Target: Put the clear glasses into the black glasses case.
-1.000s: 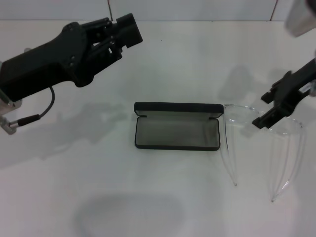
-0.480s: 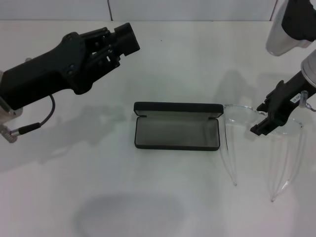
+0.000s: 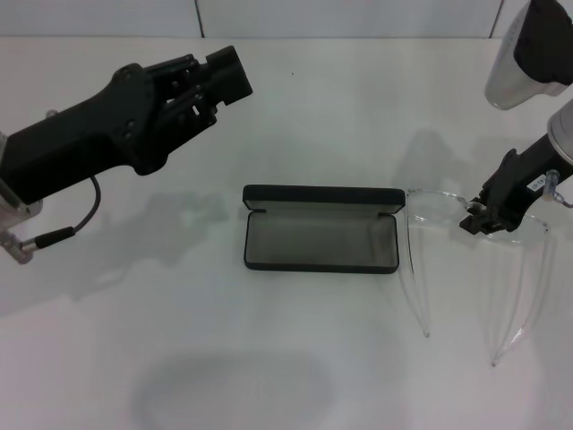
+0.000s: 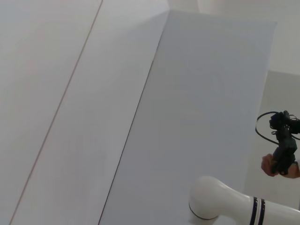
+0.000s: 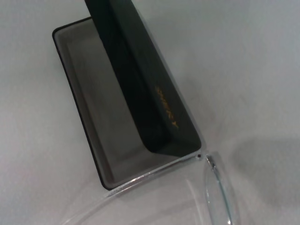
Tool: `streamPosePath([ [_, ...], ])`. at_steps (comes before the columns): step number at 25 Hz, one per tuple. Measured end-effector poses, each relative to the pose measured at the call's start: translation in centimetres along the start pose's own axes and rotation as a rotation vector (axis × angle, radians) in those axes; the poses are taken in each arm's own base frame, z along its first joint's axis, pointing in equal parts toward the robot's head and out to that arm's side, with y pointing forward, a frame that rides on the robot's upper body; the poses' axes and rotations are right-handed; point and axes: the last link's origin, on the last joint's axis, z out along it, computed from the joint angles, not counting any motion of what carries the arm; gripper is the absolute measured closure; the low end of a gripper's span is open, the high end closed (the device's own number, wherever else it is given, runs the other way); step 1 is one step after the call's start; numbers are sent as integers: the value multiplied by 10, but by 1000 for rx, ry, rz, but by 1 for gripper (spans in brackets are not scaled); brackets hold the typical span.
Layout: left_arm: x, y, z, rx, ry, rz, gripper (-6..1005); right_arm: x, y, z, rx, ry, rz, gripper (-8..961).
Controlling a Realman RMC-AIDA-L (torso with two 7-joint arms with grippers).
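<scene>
The black glasses case lies open at the table's middle, its lid standing up at the far side and its grey lining bare. In the right wrist view the black glasses case shows orange lettering on the lid's outside. The clear glasses rest on the table just right of the case, temple arms pointing toward the front edge; one lens shows by the case's corner. My right gripper is low over the glasses' bridge. My left gripper hangs raised at the far left, away from both.
The white table carries only the case and glasses. A white link of my right arm looms at the upper right. The left wrist view shows walls, a white arm segment and a distant hand holding a black device.
My right gripper has come down over the glasses' bridge. The glasses and case have not moved. My left arm has barely shifted.
</scene>
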Motion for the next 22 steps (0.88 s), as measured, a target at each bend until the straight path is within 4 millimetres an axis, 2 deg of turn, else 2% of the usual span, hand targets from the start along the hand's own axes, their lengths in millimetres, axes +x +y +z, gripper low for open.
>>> streamPosePath([
  [6, -3, 0, -2, 9, 9, 1, 769, 5, -2, -3, 14, -29, 23, 720],
  [11, -3, 0, -3, 10, 10, 4, 770, 13, -5, -14, 74, -58, 25, 845],
  [14, -3, 0, -3, 10, 12, 5, 770, 19, -3, -19, 85, -59, 26, 846],
  [18, -3, 0, -3, 10, 10, 4, 770, 32, 2, -37, 118, -67, 36, 848],
  [22, -3, 3, -2, -17, 12, 1, 771, 38, 9, -74, 204, -159, 42, 849],
])
